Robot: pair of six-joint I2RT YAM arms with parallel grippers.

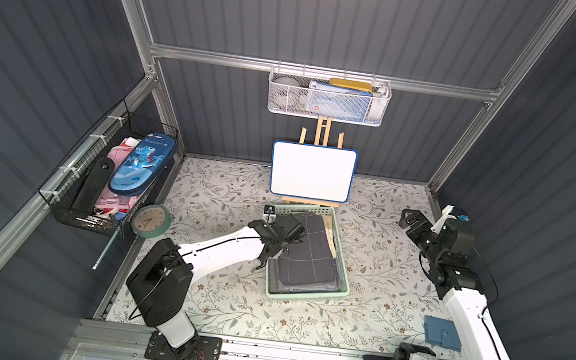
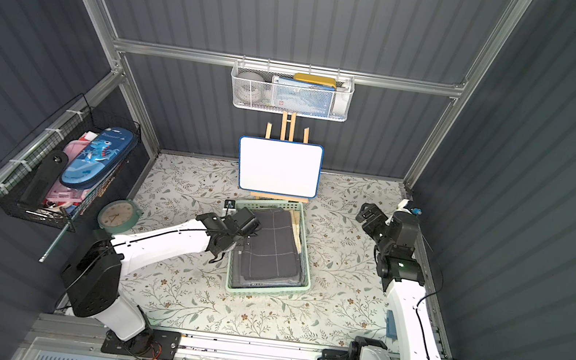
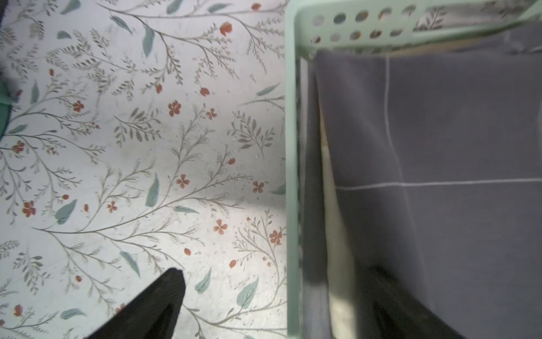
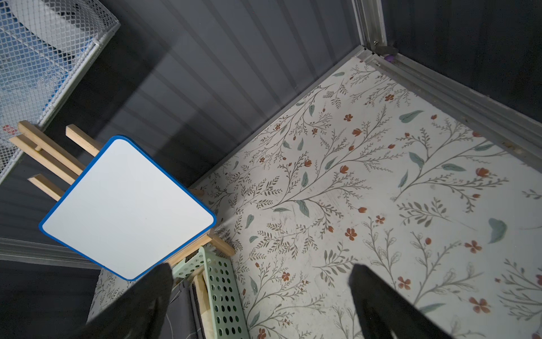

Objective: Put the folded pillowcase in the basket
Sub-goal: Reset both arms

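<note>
The pillowcase, dark grey with thin white grid lines, lies folded and flat inside the basket, which stands mid-counter just in front of the whiteboard. In both top views the cloth sits a little skewed to the walls, but no edge seems to hang over the rim. A pale strip shows beside it along one wall, and I cannot tell what that is.

The left fingers stand wide and hold nothing. In the left wrist view one is over the bare counter outside the basket and the other, blurred, is over the cloth inside, so they straddle the near wall. Whether the inner one touches the cloth I cannot tell. The right fingers are also wide and empty, well apart from the basket near the far right corner of the counter.

By my reading, the main job is done: the pillowcase is in the basket and nothing grips it. What seems left is small. The left arm must lift clear of the wall without snagging the cloth or nudging the basket. The fold looks intact from above, so I see no need for tidying.
</note>
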